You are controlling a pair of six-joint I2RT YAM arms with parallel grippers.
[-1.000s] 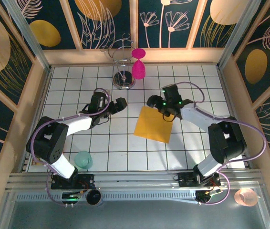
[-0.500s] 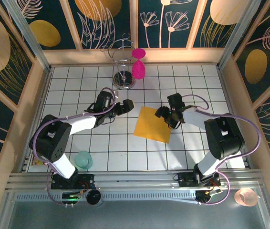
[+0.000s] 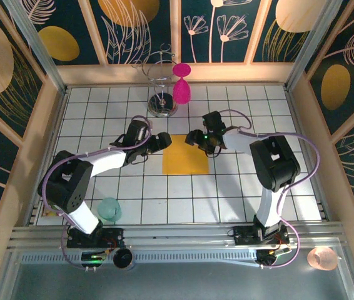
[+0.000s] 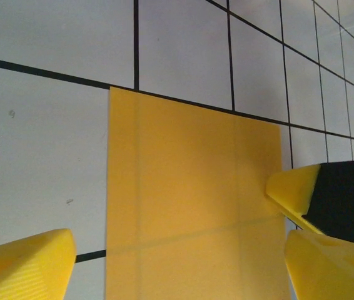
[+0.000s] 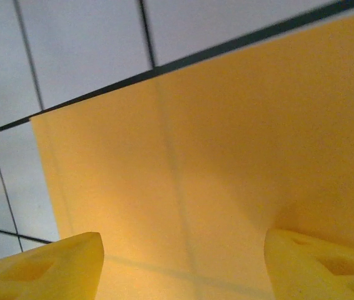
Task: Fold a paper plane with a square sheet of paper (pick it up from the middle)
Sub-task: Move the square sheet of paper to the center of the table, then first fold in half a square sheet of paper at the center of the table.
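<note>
Flat on the white tiled table (image 3: 96,112), near its middle: the square sheet of paper (image 3: 186,154), orange-yellow, unfolded, edges in line with the black grid lines. From both wrist cameras, faint grid lines visible through the thin paper.

At the sheet's far left corner, seen from above: the left gripper (image 3: 162,140), low over the tiles. Spread wide in the left wrist view, with one yellow fingertip (image 4: 27,265) over bare tile at the picture's left, off the sheet, and the other at the sheet's opposite edge. Nothing pinched, with the paper underneath the gap. Just above that second fingertip: another yellow finger on a black body, belonging to the other arm, over the same edge.

At the sheet's far edge, close beside the left one: the right gripper (image 3: 192,137). Jaws apart in the right wrist view, one yellow pad (image 5: 321,265) low over the paper, the other at the sheet's edge. Grasping nothing; contact with the sheet impossible to tell.

Beyond both grippers, near the back wall: a magenta goblet (image 3: 181,87) against a wire stand (image 3: 162,107). Near the left arm's base, well apart from the sheet: a pale teal cup (image 3: 109,208).
</note>
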